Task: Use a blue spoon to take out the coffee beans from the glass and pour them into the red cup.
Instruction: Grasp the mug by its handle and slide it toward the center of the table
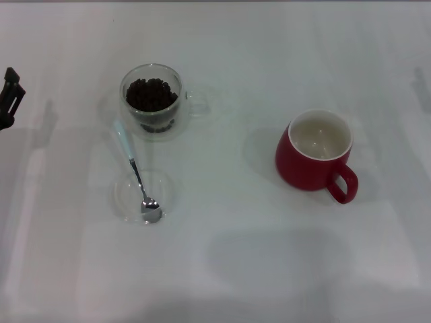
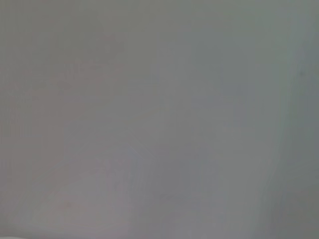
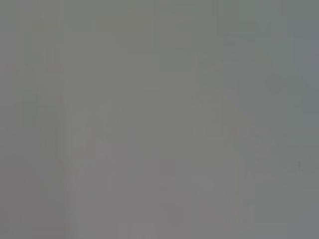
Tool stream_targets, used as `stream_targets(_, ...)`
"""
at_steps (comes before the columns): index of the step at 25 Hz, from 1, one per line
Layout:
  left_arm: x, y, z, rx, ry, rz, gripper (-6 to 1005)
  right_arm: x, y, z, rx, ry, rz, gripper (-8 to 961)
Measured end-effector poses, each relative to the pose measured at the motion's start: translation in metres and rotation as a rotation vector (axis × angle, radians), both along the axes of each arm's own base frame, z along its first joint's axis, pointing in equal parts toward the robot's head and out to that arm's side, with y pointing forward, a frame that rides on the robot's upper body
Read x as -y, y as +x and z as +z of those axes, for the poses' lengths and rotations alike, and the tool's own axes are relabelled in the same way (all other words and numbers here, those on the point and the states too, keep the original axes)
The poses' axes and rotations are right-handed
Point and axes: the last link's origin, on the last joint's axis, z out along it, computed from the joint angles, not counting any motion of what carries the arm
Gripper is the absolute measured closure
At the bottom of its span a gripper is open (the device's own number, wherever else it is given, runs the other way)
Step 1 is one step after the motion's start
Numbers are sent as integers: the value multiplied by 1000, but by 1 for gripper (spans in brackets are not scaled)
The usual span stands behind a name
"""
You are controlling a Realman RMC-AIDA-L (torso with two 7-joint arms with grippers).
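The glass (image 1: 152, 101) stands at the back left of the white table, its clear handle to the right, with coffee beans (image 1: 151, 93) heaped inside. The blue spoon (image 1: 134, 168) lies in front of it, pale handle toward the glass, metal bowl resting in a flat clear saucer (image 1: 143, 196). The red cup (image 1: 315, 155) stands to the right, cream inside bare, loop handle toward the front right. My left gripper (image 1: 9, 94) shows only as a dark tip at the left edge, well left of the glass. My right gripper is out of view.
The white table (image 1: 229, 269) fills the head view. Both wrist views show only plain grey surface. The saucer sits directly in front of the glass.
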Motion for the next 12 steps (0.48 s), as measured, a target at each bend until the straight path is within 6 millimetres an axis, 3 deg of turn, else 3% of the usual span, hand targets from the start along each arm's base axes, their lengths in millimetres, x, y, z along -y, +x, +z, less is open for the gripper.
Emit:
stream_targets(8, 1, -4, 2, 2, 9, 17, 113, 1, -4, -4, 9, -18, 21, 98)
stream_targets(12, 2, -5, 2, 4, 11, 20, 113, 12, -12, -12, 21, -60, 94, 98)
